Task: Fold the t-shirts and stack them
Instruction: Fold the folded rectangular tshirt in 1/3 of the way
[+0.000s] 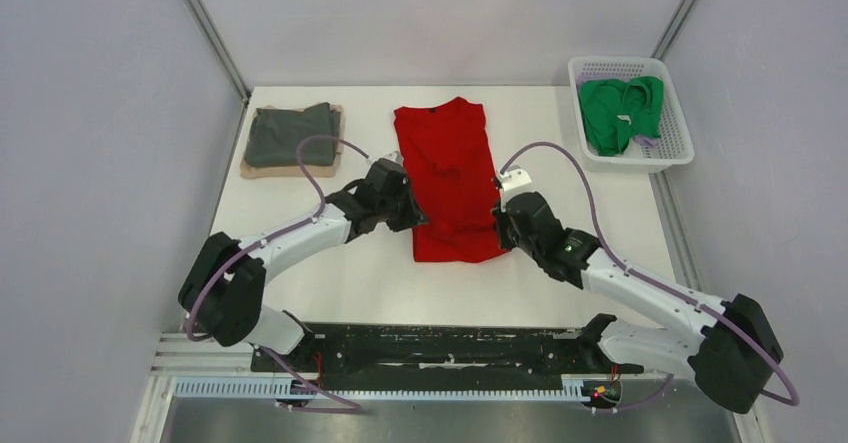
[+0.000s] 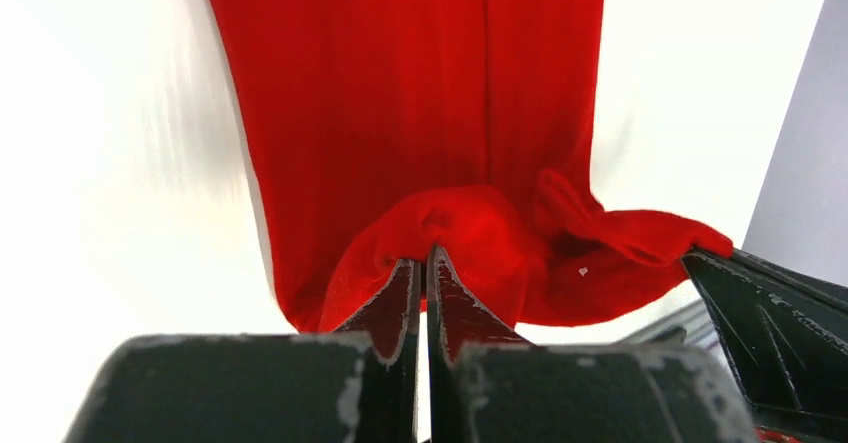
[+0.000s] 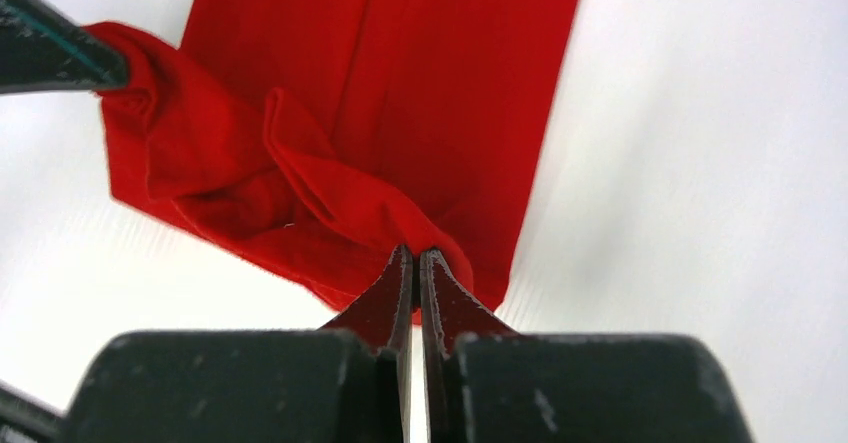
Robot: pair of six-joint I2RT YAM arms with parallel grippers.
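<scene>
Left end effector (image 2: 425,255) and right end effector (image 3: 415,253) are pinching your red shirt (image 1: 447,178); one stack (image 1: 292,138) is sitting folded, green heap (image 1: 615,113) is waiting.

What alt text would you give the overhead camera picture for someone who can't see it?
Two robot arms pinch a red t-shirt spread on a white table, the left fingers and right fingers shut on its near side edges. Far left sits a folded dark grey shirt on a tan shirt; far right, a white basket holding a green shirt.

Red t-shirt (image 1: 447,178), green t-shirt (image 1: 612,113), grey t-shirt (image 1: 290,135), seemingly tan t-shirt (image 1: 262,172).
</scene>
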